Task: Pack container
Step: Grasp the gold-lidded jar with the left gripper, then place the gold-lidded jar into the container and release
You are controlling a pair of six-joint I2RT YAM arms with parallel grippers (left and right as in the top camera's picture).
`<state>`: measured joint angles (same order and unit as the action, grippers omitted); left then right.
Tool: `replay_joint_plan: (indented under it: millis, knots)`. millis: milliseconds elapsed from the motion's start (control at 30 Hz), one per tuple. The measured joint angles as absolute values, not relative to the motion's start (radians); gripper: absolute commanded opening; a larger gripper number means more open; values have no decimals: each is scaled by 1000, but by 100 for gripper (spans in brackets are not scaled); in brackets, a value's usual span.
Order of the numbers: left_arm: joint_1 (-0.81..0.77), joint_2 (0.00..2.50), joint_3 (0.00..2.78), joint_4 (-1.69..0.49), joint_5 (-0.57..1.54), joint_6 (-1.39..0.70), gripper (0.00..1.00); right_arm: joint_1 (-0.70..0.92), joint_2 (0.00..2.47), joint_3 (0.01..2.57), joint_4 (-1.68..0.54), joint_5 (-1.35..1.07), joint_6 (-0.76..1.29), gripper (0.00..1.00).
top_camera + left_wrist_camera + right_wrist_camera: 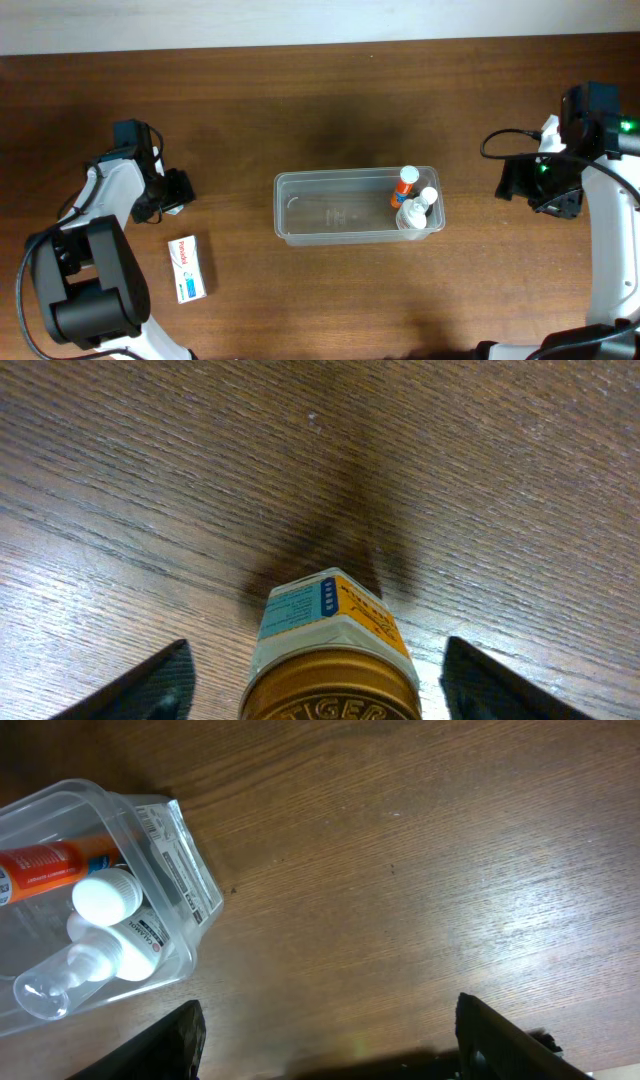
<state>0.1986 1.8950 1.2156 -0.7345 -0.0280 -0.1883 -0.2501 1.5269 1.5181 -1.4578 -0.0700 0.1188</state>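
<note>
On the table's (330, 100) left, the left pincer (315, 645), fingers apart, is straddling a jar (335, 690); likely next: clamping it for the container (290, 215).

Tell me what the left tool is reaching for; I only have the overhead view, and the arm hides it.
Observer: A small jar with a gold lid marked TIGER sits between the fingers of the left tool.
Operator: Is it gripped?
Observer: No. Bare table shows on both sides of the jar, so the jaws stand open.
Operator: And the right tool?
Observer: The right tool is open too, with nothing between its fingers.
</note>
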Motion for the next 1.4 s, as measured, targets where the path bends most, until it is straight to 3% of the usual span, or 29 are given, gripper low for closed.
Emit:
replay_joint_plan:
  millis: [133,367,733,1067,1400]
  knots:
    - [199,1895,1216,-735,-26,-196,41,-250,1527,1518,-1458,-71,118,72]
    - [199,1895,1218,-735,-26,-199,27,-250,1527,1518,-1458,-72,116,72]
    - [134,1785,1280,-870,-11,-199,20,-250,1527,1518,-1458,-73,112,72]
    - [-317,1434,1380,-944,27,-230,20,-250,1527,1518,-1458,-73,109,72]
    - [-654,1625,1378,-820,38,-339,20,-250,1527,1518,-1459,-74,108,72]
